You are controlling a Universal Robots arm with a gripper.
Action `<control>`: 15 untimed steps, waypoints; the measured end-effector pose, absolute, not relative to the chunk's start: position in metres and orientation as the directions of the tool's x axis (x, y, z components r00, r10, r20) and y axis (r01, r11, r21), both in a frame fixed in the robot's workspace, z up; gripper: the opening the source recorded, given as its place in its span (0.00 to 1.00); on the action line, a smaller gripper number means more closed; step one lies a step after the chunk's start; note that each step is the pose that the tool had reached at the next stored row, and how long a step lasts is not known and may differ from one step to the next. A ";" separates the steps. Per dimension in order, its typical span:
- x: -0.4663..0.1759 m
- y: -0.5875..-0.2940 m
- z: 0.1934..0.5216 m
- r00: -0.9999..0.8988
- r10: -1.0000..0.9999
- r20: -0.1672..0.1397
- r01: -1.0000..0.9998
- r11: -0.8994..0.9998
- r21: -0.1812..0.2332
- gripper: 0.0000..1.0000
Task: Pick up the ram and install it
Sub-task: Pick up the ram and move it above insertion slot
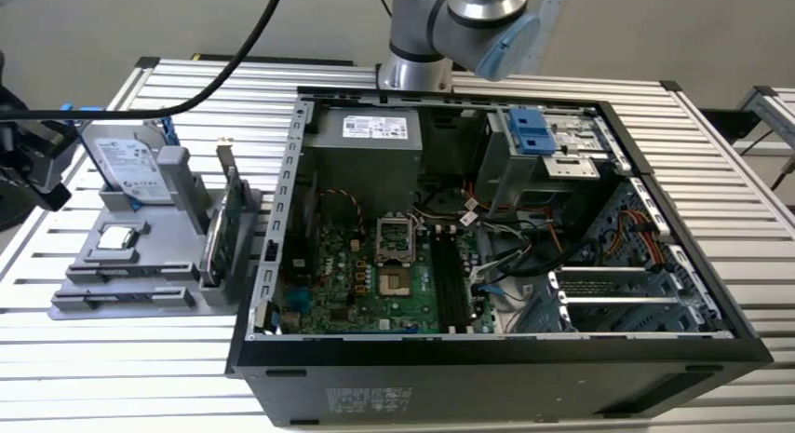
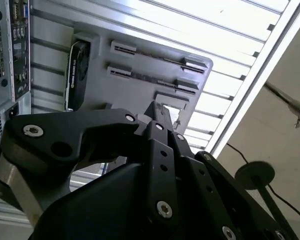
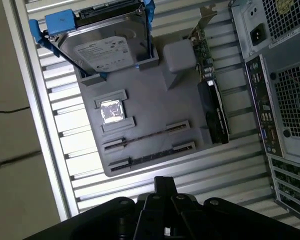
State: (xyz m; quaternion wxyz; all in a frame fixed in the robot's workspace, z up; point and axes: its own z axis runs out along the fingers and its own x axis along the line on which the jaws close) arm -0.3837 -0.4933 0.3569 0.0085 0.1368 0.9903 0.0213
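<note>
gripper (image 3: 165, 181) hangs over the grey holder (image 3: 140, 102), fingers (image 3: 166, 188) pressed together with nothing between them. the ram (image 3: 149, 158) stands on edge in its end clips, probably so fingers can pinch its flat sides, well apart from the black motherboard slots (image 1: 450, 284).

Your ram, a long, thin, dark circuit-board stick (image 3: 149, 156), stands on its edge in a slotted row of the flat grey plastic holder (image 3: 150, 102), between that row's two end clips. You see it edge-on, so its chips cannot be made out.
</note>
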 end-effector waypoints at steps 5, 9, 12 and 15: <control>-0.384 -0.493 0.355 -0.952 0.305 -0.011 0.305 0.951 0.045 0.00; -0.384 -0.493 0.353 -0.942 0.334 -0.011 0.333 0.942 0.045 0.00; -0.384 -0.493 0.351 -0.932 0.363 -0.011 0.362 0.931 0.045 0.00; -0.384 -0.493 0.349 -0.919 0.395 -0.011 0.394 0.918 0.045 0.00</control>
